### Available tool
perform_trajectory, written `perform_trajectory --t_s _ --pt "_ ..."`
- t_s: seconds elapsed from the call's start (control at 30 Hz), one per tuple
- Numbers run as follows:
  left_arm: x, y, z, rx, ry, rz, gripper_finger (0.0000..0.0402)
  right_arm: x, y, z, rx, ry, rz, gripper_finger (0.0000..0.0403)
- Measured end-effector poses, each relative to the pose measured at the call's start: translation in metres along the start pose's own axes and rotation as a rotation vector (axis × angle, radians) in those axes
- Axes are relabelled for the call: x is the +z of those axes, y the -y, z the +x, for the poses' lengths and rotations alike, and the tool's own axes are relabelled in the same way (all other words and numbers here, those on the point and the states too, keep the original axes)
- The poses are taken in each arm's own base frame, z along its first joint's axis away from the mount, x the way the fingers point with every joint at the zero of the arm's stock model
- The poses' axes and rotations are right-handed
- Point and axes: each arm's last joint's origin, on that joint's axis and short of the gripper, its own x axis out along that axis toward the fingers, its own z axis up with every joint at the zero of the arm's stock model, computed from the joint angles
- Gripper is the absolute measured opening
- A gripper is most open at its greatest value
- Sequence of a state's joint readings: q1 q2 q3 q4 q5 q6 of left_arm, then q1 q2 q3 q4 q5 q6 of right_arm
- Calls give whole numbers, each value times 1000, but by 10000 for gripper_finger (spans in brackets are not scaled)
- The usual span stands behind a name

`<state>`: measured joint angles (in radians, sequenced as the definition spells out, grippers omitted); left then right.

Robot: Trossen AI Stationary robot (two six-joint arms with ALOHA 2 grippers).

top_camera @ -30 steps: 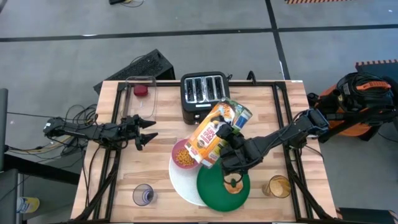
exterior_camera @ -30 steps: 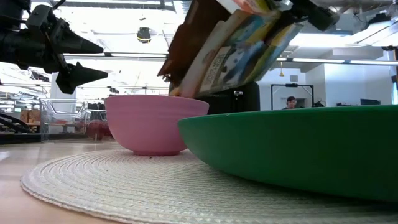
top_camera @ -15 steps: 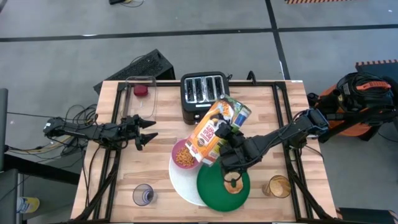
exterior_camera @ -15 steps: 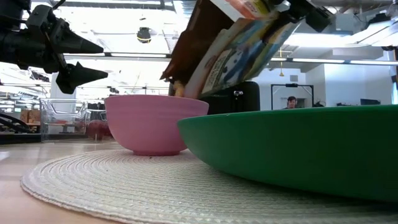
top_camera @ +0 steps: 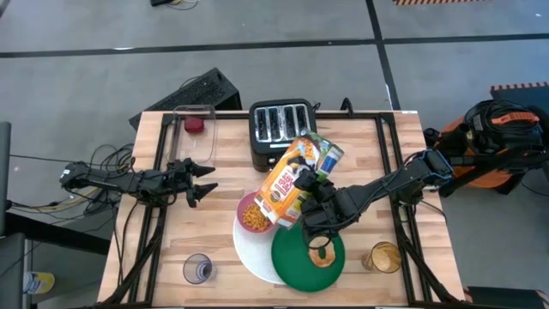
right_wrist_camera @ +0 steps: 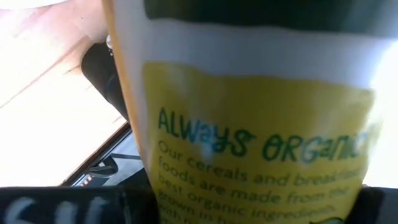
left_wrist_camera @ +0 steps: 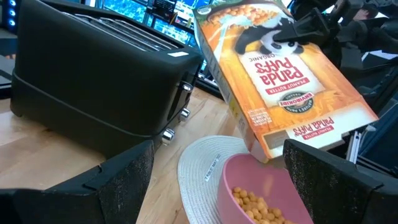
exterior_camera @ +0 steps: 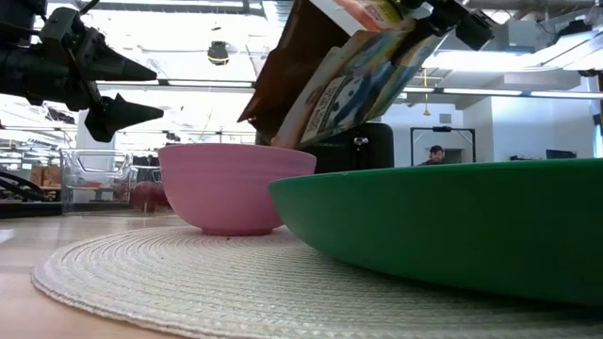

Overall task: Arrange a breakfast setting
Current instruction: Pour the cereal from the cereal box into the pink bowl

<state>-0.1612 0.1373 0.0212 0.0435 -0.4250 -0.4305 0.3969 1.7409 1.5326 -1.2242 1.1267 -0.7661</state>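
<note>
Pink and round, the small bowl (top_camera: 251, 214) sits near the middle of the wooden table (top_camera: 232, 146), on the left edge of the large white round placemat (top_camera: 251, 251), and it holds a heap of orange-brown cereal puffs (left_wrist_camera: 254, 204). Above it hangs a tilted orange cereal box (top_camera: 290, 183), its lower open corner right over the bowl's right rim. The right gripper (top_camera: 310, 190) clamps the box across its upper part, fingers closed tight on the cardboard; the arm reaches in from the table's right side. In the low view the box (exterior_camera: 339, 66) leans steeply, its bottom end just above the bowl (exterior_camera: 236, 186).

Overlapping the white placemat on its right is the smaller dark-green plate (top_camera: 290, 257), with a toasted bagel ring (top_camera: 322, 256) lying on it. The woven surface of the white placemat (left_wrist_camera: 202, 168) shows in the left wrist view beside the bowl (left_wrist_camera: 261, 193).

One clear tumbler (top_camera: 197, 269) stands at the near left, and another tumbler (top_camera: 383, 257), holding an orange-yellow liquid, at the near right. A black four-slot toaster (top_camera: 282, 127) stands at the far middle, just beyond the box. A clear rectangular container (top_camera: 195, 129) at the far left holds a red food piece (top_camera: 196, 124).

The left gripper (top_camera: 206, 181) hovers over the left side of the table, well apart from the bowl, its fingers spread wide and holding nothing.
</note>
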Motion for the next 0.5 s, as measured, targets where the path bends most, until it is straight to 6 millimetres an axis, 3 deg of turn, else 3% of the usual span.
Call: perform_trajectory --t_s 0.5 --pt "0 0 0 0 0 0 344 -1 6 0 1 17 -24 185"
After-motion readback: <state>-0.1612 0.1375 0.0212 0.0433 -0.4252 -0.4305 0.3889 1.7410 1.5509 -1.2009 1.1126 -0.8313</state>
